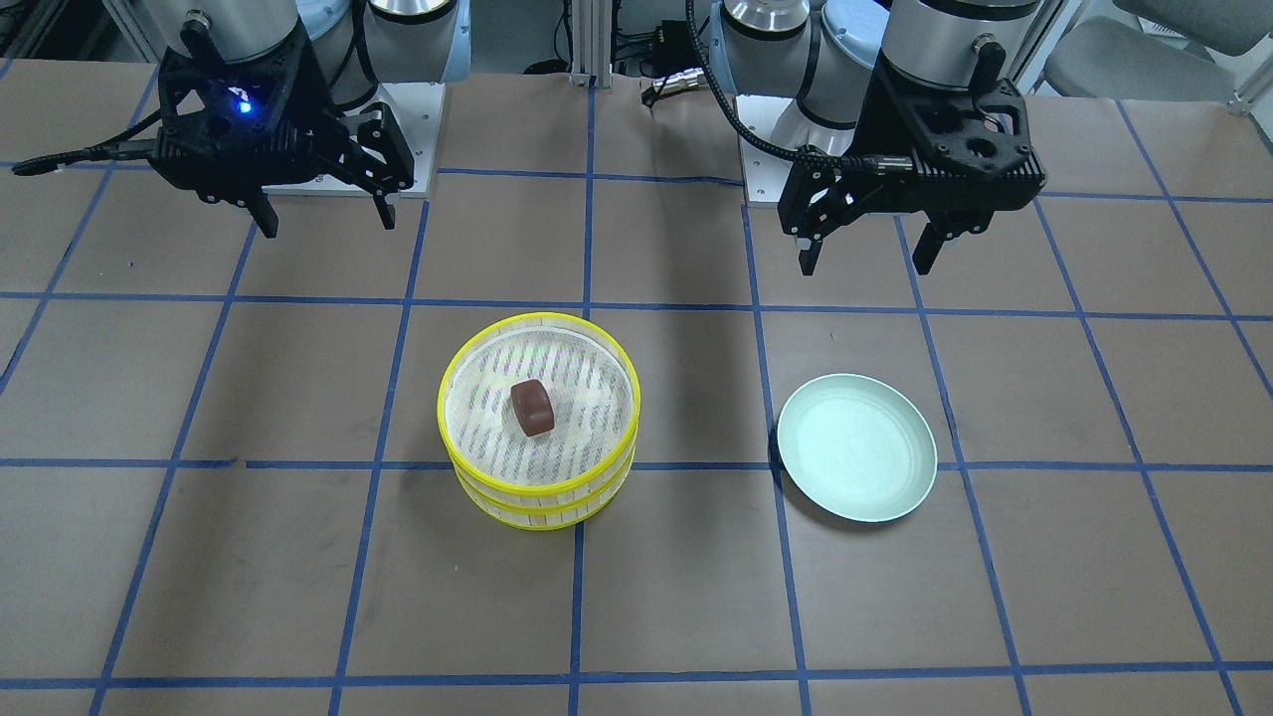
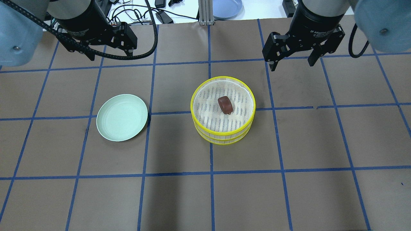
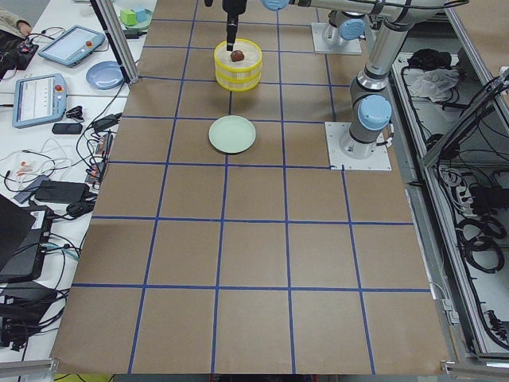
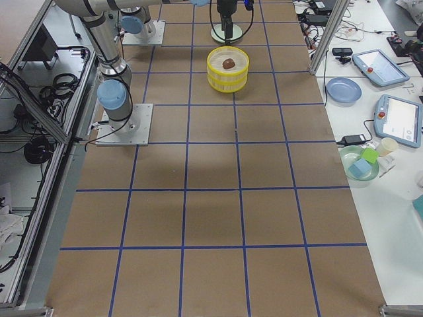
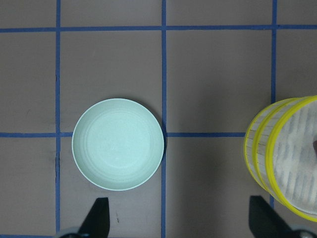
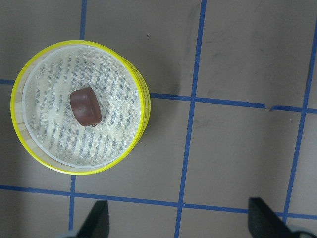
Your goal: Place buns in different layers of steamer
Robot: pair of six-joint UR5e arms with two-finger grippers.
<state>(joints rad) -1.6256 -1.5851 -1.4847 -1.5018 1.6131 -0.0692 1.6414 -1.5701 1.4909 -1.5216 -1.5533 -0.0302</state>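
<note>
Yellow-rimmed steamer point(image 2: 222, 131), reddish-brown bun point(image 2: 226, 105)

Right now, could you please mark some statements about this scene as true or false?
1. The brown bun lies in the top tray of the steamer. True.
2. The mint-green plate holds a white bun. False: it is empty.
3. The steamer's trays stand side by side. False: they are stacked.
4. The left claw is open and holds nothing. True.
5. The right claw grips the steamer's rim. False: it hangs open, apart from it.
</note>
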